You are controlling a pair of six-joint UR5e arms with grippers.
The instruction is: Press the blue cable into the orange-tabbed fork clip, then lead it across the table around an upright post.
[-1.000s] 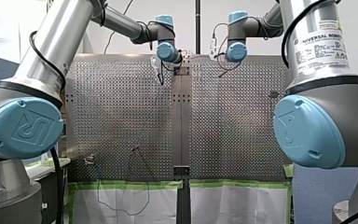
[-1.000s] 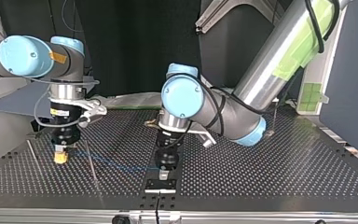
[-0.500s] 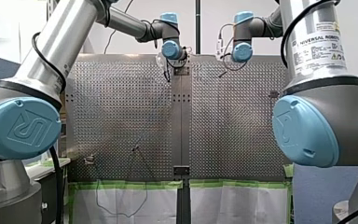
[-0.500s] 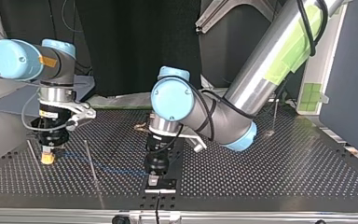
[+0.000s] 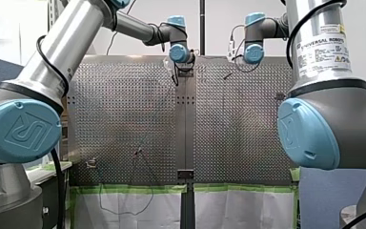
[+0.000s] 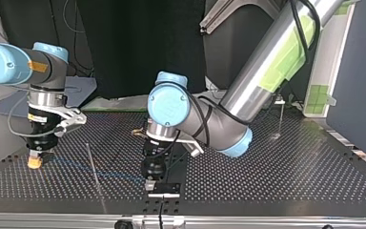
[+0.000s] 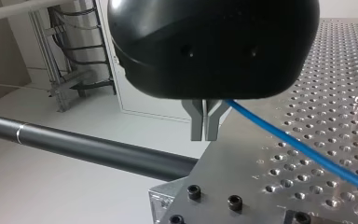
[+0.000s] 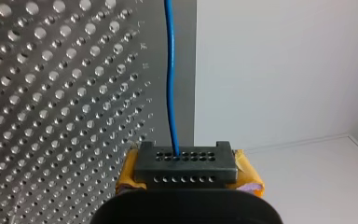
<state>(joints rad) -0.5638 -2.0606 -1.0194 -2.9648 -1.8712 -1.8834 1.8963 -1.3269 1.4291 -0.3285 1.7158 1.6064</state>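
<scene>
Table (image 6: 290, 176); L arm (image 6: 248, 86) wrist-down by cable (image 7: 298, 144)

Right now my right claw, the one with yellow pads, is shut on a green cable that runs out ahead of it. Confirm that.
Wrong in one respect: it is a blue cable, not a green one. The right wrist view shows my right claw, with its yellow pads, shut on that cable, which runs out ahead of it.
</scene>
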